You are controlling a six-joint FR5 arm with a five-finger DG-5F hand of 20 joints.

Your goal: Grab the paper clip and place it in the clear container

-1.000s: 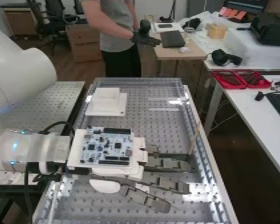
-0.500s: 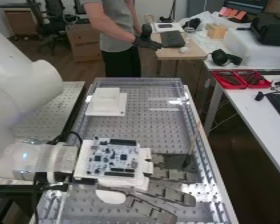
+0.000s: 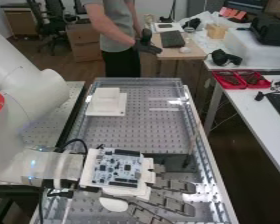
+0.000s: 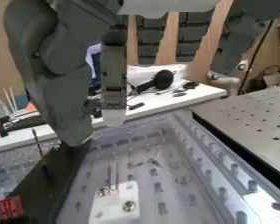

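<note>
From my seat, in the high view, the arm (image 3: 41,105) comes in at the left, beside the white stepped block (image 3: 107,107) on the perforated bench (image 3: 144,132). Right of the arm, a circuit board (image 3: 117,167) rides on my hand (image 3: 174,185), whose fingers lie straight and apart, clamped on nothing. In the wrist view, thin metal wires (image 4: 109,175) stand at a white mount (image 4: 101,207); I can't tell whether they're the paper clip.
</note>
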